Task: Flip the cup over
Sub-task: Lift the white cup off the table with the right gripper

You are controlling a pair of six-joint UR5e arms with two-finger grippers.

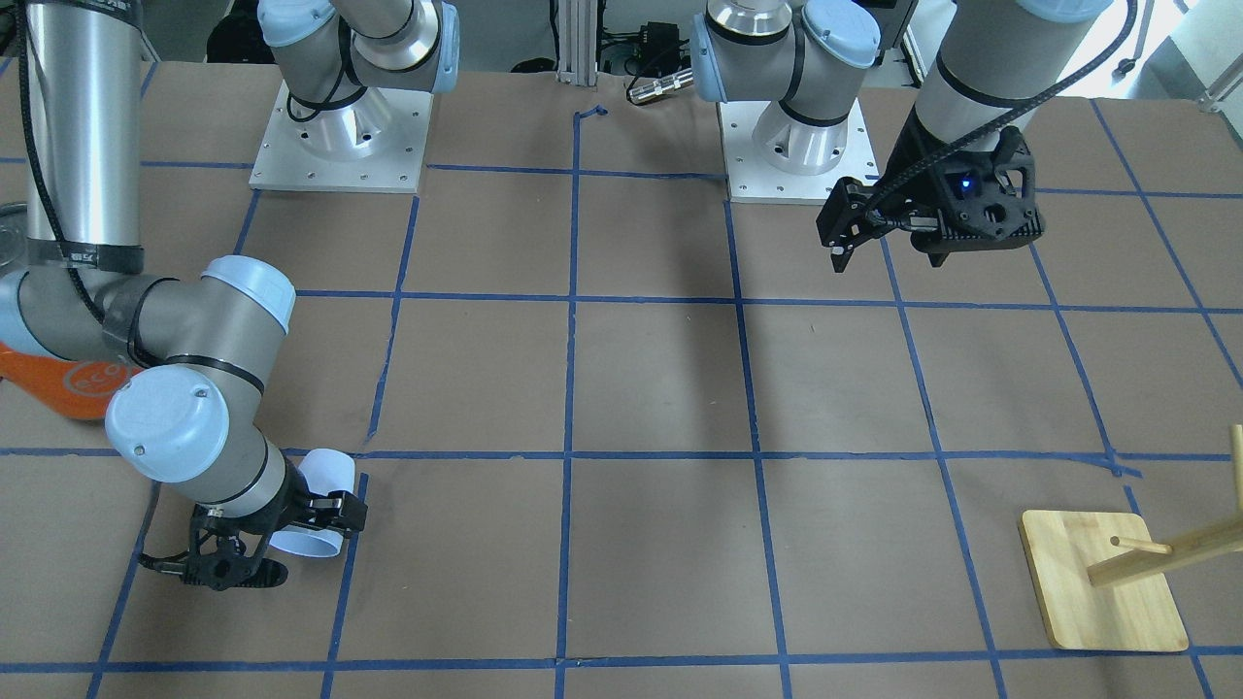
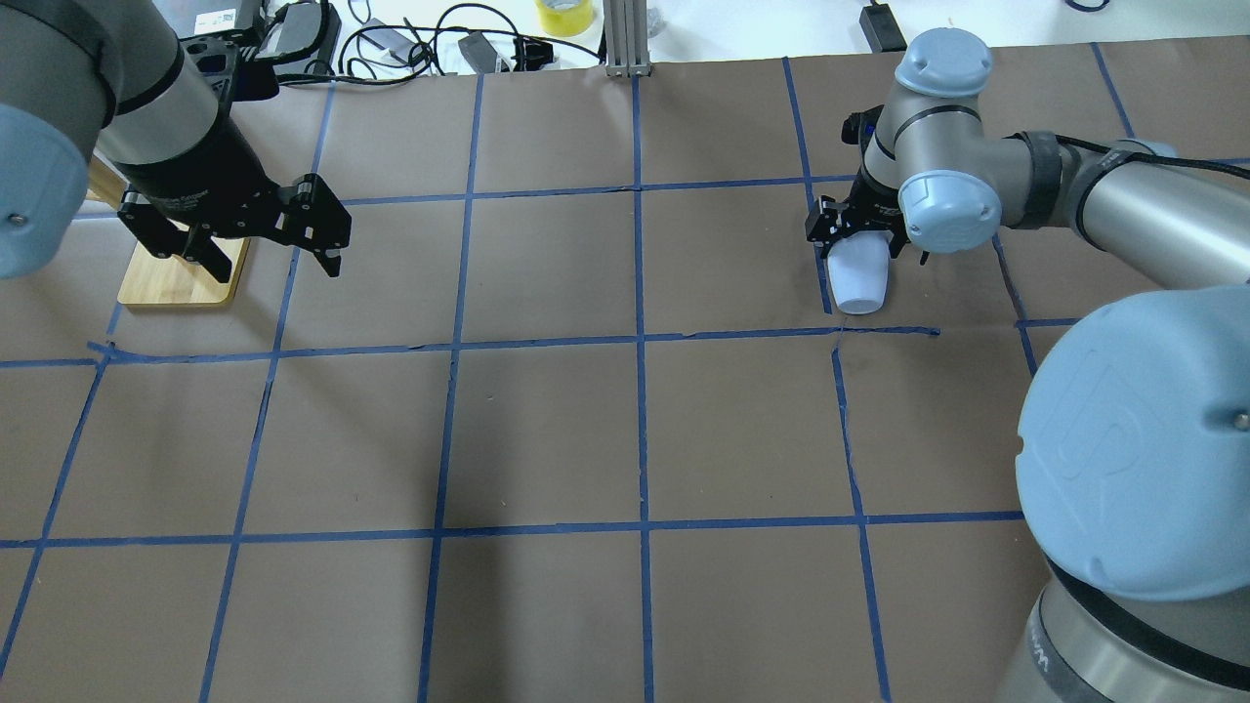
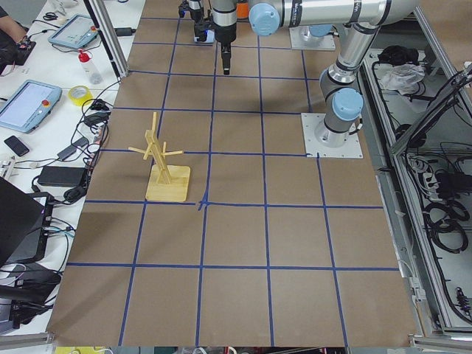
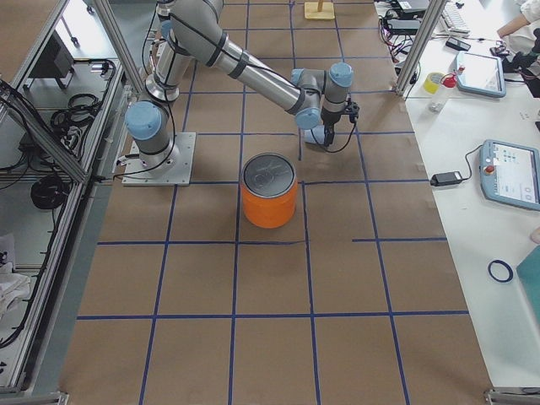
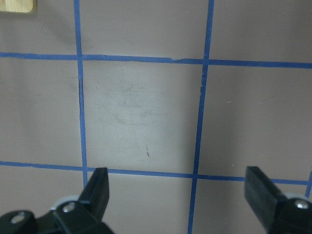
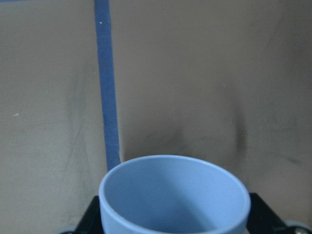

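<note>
The cup (image 2: 859, 281) is a small pale light-blue tumbler. My right gripper (image 2: 852, 234) is open around it at the table's right side, near a blue tape line. The front view shows the cup (image 1: 319, 505) standing upright on the table, in the open right gripper (image 1: 325, 515). In the right wrist view the cup's open mouth (image 6: 175, 195) faces the camera, blue inside, between the black fingers. My left gripper (image 2: 273, 256) is open and empty above the table's left side, and the left wrist view (image 5: 179, 187) shows bare paper between its fingertips.
A big orange can (image 4: 270, 192) with a silver lid stands on the robot's right, partly behind the right arm in the front view (image 1: 58, 383). A wooden peg rack on a square base (image 1: 1102, 582) stands at the far left, under the left arm (image 2: 181, 278). Blue tape lines grid the brown table.
</note>
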